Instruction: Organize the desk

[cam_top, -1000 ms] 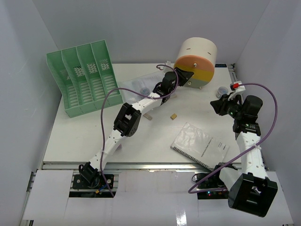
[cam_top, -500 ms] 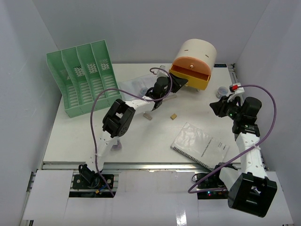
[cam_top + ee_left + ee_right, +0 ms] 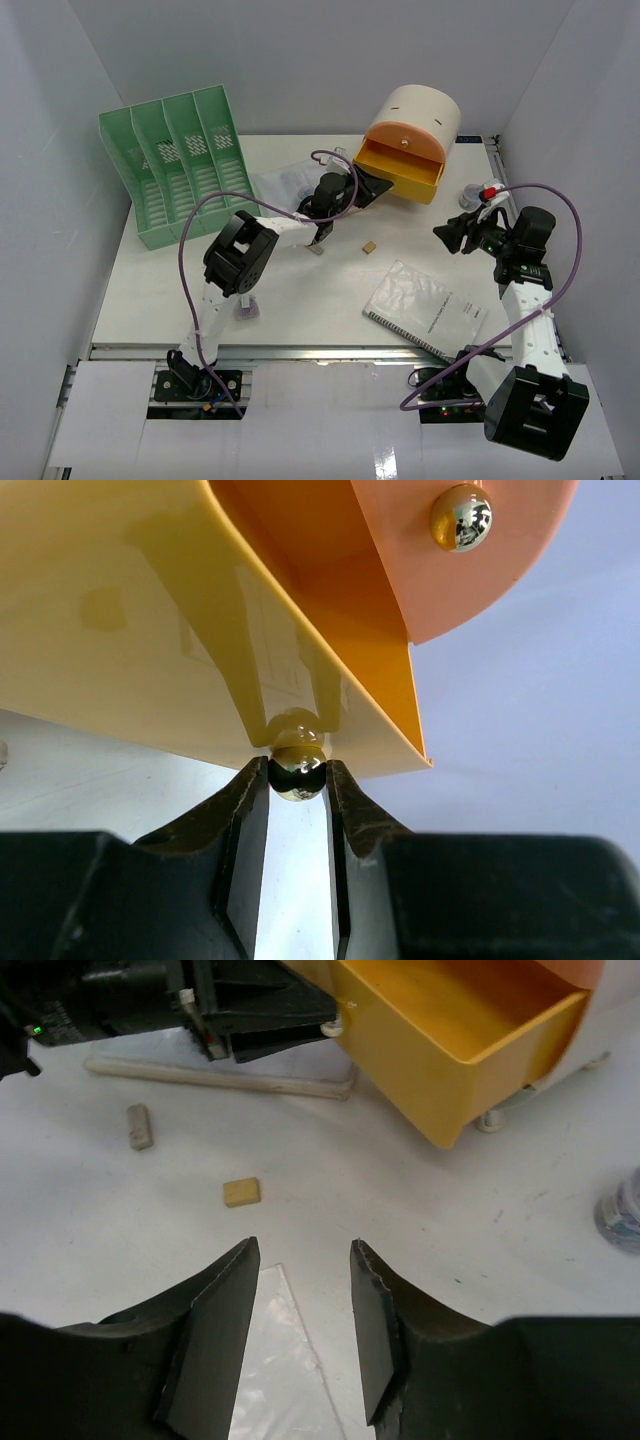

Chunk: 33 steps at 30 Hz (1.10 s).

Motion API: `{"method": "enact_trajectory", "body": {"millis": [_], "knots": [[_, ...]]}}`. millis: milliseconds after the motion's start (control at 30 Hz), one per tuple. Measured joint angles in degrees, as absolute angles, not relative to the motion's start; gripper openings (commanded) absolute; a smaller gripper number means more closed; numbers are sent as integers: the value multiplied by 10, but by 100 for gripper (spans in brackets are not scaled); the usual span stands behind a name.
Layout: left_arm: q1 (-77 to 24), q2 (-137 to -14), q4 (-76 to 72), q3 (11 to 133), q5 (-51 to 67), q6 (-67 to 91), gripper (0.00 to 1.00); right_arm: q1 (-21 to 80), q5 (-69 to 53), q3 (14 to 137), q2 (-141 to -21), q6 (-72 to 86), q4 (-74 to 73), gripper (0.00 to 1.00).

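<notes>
If the knob (image 3: 297,768) pinched in the left gripper (image 3: 297,780) is pulled too far, the drawer (image 3: 405,170) could be dropped on the table (image 3: 160,290).

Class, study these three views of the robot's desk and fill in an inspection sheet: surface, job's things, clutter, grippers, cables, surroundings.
Surface: desk white and flat; no spills seen.
Job's things: green file rack at the far left; drawer unit at the back, its yellow drawer open, the visible part empty; spiral notebook lying flat at the near right.
Clutter: tan block, grey block, clear plastic sleeve, small clear container.
Grippers: left gripper shut on the drawer knob; right gripper open and empty above the desk.
Cables: left purple cable and right purple cable each loop over an arm.
Surroundings: plain grey walls; nothing else seen.
</notes>
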State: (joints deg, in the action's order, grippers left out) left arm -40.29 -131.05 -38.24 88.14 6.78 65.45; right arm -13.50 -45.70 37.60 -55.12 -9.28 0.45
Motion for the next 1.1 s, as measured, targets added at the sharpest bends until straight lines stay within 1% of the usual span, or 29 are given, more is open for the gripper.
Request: {"method": "enact_trajectory", "body": {"millis": [100,167,233,333,400,500,633,733,867,967,1033,1067,1100], "knots": [[-398,-1305,-379,876,83,654,64,-135,-507,376,-553,-134,-21,68],[-394,-1301,-377,873,96,655,74,-135,-534,376,-555,-159,-35,69],[-388,-1290,-374,862,115,649,86,-135,-548,376,-561,-175,-44,69],[-380,-1264,-366,842,138,631,91,-135,-546,377,-576,-187,-54,69],[-374,-1228,-350,817,148,606,96,-133,-526,382,-589,-190,-63,69],[-364,-1156,-324,774,155,552,98,-128,-471,399,-614,-187,-76,70],[-350,-1017,-275,699,153,453,98,-127,-368,427,-636,-169,-77,74],[-341,-909,-237,643,142,364,98,-126,-280,449,-656,-141,-74,83],[-331,-766,-155,563,117,241,98,-126,-167,517,-735,-77,-70,90],[-327,-679,-105,507,86,157,98,-121,-88,589,-818,-40,-71,94],[-326,-631,-72,470,65,115,98,-117,-46,640,-877,-25,-72,98],[-326,-614,-61,455,57,96,98,-115,-27,665,-906,-19,-75,92],[-326,-599,-43,441,50,79,98,-111,-7,693,-938,-15,-79,90]]}}
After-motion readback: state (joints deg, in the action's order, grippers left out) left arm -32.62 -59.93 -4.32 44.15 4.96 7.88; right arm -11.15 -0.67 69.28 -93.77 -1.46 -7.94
